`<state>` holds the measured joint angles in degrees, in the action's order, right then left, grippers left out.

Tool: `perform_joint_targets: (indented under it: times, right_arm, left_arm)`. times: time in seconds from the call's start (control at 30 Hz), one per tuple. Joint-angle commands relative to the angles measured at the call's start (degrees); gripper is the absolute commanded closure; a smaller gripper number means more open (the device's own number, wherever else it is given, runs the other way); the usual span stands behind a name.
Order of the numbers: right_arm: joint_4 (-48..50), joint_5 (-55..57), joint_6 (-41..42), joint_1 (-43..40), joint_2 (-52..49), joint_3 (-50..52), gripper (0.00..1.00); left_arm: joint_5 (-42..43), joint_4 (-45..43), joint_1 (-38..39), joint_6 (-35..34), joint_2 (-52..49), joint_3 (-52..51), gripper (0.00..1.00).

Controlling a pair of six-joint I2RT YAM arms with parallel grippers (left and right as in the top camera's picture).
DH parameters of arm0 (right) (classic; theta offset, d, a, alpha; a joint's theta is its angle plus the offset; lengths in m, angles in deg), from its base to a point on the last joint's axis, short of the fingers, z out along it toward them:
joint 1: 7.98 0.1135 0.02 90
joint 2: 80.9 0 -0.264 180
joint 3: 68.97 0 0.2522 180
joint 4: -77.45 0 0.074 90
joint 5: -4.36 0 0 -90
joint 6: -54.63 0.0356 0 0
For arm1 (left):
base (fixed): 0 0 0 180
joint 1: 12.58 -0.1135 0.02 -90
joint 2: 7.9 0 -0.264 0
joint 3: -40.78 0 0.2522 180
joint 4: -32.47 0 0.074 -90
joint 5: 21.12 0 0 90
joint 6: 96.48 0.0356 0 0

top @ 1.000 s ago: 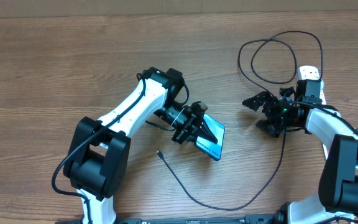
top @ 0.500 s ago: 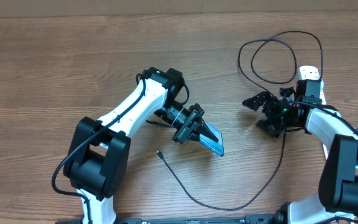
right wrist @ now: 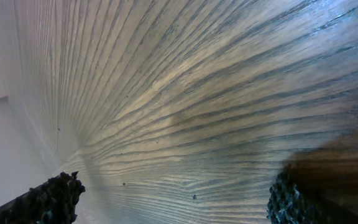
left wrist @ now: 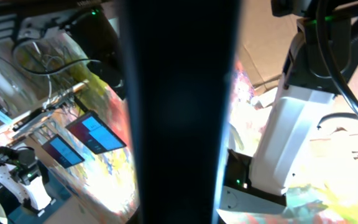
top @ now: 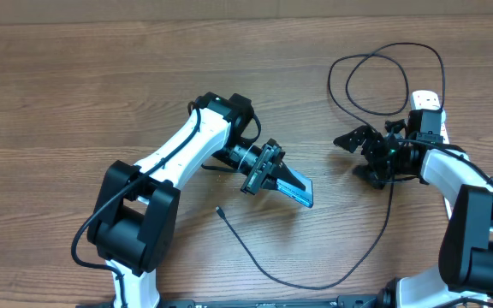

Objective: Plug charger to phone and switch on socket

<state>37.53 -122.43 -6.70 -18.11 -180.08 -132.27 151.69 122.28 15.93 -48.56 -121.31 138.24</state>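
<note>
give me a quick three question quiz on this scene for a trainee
1. True or false: the cable tip is plugged into the phone.
2. What does the left claw hold? A the cable tip, B the phone, C nothing.
3. Fill in: the right claw is ____ (open or shut).

Key:
1. False. The tip lies apart from the phone.
2. B.
3. Open, with nothing between its fingers.

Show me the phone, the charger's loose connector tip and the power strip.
phone (top: 301, 194), overhead view, its lit blue screen.
charger connector tip (top: 219, 210), overhead view, the cable's free end.
power strip (top: 425, 101), overhead view, its white far end.
</note>
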Motion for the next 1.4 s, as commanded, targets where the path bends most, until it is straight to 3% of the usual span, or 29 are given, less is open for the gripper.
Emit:
perform_joint_targets:
  times: [0.0,0.5,1.37]
  right_arm:
    - [0.1,3.3,-0.7,-0.1,-0.1,-0.3,0.00]
    - [0.1,3.3,-0.7,-0.1,-0.1,-0.3,0.00]
    - [0.1,3.3,-0.7,-0.1,-0.1,-0.3,0.00]
  left_arm:
    - [5.8,0.0,-0.1,-0.8,1.8,-0.2,0.96]
    - [6.3,0.2,-0.1,-5.8,1.8,-0.2,0.96]
    - [6.9,0.2,-0.1,-6.4,1.8,-0.2,0.96]
